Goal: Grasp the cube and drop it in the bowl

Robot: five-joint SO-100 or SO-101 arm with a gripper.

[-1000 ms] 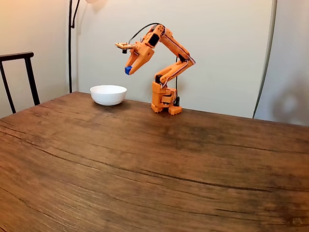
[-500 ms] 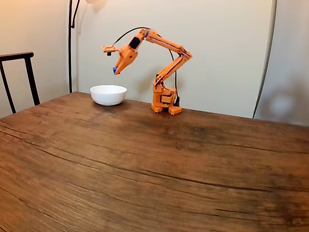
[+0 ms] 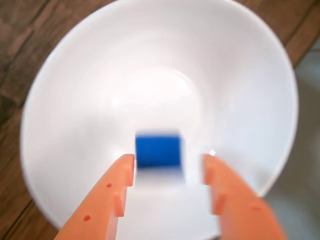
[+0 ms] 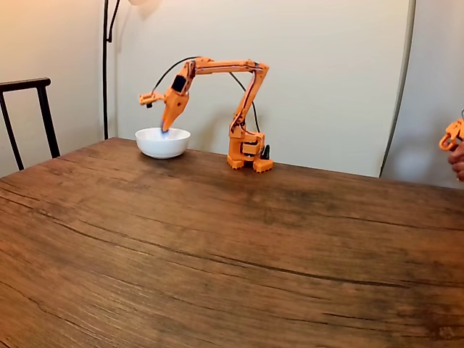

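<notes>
Just cube (image 3: 158, 151) between claw (image 3: 168, 162) tips

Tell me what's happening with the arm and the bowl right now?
The orange arm is stretched out over the round white glossy bowl at the far left end of the wooden table in the fixed view. In the wrist view, the gripper is open, its orange fingers spread apart with gaps on both sides of the small bright blue cube. The cube looks blurred against the bowl's inside, apparently just released and dropping in. A hand shows at the right edge.
</notes>
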